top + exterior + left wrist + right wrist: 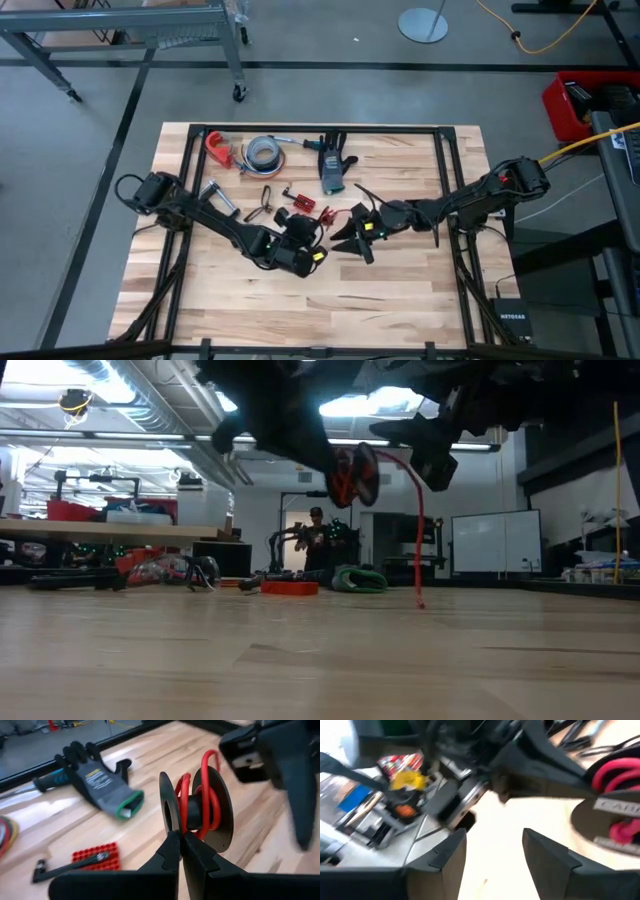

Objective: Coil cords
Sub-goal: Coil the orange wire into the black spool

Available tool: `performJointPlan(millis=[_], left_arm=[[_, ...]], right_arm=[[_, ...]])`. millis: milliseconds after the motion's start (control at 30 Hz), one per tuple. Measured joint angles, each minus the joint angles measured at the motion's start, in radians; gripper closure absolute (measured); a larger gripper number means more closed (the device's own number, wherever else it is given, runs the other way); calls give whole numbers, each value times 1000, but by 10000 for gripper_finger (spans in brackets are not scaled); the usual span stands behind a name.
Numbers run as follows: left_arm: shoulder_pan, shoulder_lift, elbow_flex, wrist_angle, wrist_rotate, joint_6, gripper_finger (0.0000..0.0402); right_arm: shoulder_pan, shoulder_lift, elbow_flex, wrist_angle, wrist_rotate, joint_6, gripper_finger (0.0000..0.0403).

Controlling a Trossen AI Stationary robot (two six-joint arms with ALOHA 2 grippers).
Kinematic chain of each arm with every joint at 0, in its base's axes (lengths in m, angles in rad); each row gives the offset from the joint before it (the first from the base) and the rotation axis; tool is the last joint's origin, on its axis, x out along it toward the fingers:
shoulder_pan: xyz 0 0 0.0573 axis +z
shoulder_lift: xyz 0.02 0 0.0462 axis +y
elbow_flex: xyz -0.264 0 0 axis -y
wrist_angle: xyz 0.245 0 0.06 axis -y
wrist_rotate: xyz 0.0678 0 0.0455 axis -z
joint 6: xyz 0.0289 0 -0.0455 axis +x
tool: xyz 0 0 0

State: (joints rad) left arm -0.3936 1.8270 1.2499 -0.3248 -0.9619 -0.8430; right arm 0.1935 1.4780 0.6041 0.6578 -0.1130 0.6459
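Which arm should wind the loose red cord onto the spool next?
The right. The left gripper is shut on the spool, holding it off the table. The right gripper is open beside it, free to take the hanging red cord.

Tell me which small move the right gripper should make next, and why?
Probably close on the loose red cord again to wind another turn. The left gripper is shut on the spool, held above the table; the right gripper stands open beside it, and the cord's tail hangs down to the table.
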Motion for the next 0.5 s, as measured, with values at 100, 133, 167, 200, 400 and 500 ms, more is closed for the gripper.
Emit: performJointPlan(millis=[100, 133, 167, 200, 400, 500], left_arm=[[-22, -14, 0, -90, 1, -46, 401], [-32, -20, 0, -121, 0, -70, 401], [-43, -28, 0, -153, -3, -94, 401], [-54, -36, 0, -187, -9, -117, 401], [-122, -74, 0, -300, -46, -182, 401], [-150, -91, 0, -300, -39, -168, 401]], right_arm=[[-14, 0, 0, 0, -75, 0, 205], [-21, 0, 0, -1, -100, 0, 205], [-29, 0, 0, -1, -121, 1, 205], [-34, 0, 0, -1, -142, 1, 205], [-86, -4, 0, 3, -238, 1, 205], [-112, -4, 0, 6, -247, 1, 205]])
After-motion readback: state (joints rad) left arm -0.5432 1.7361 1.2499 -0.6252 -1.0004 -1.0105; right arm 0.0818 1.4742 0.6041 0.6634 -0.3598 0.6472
